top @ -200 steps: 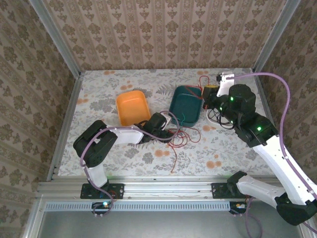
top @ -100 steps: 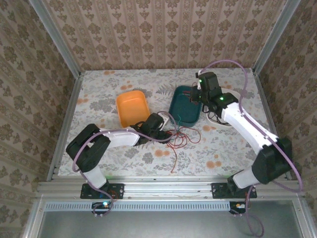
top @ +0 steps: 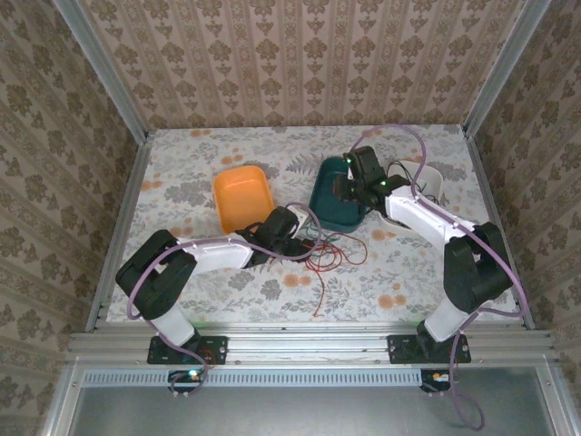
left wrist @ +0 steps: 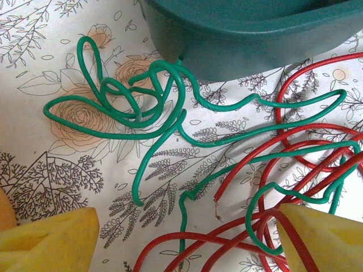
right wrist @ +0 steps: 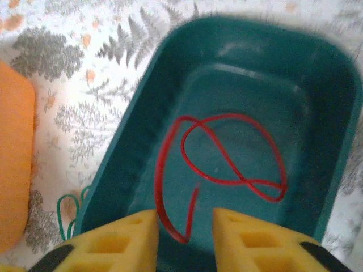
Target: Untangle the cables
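Hanging over the teal tray [right wrist: 144, 122] and its red cable [right wrist: 159, 181], right gripper [right wrist: 185, 232] — jaws apart; left gripper [left wrist: 187, 226] beside the tray — jaws wide apart.

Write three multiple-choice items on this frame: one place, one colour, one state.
1. Where is the looped red cable in the right wrist view?
A) over the teal tray
B) outside it, against its wall
C) across its rim

2. What colour is the cable tangled with the red cables in front of the left claw?
A) black
B) green
C) blue

3. How is the left claw?
A) shut on a red cable
B) shut on the green cable
C) open

Key:
1 A: the whole loop is still in the air over the tray's floor, within its walls.
2 B: the green cable weaves through the red ones in the left wrist view.
3 C: its fingers stand wide apart, with cables lying loose between them.
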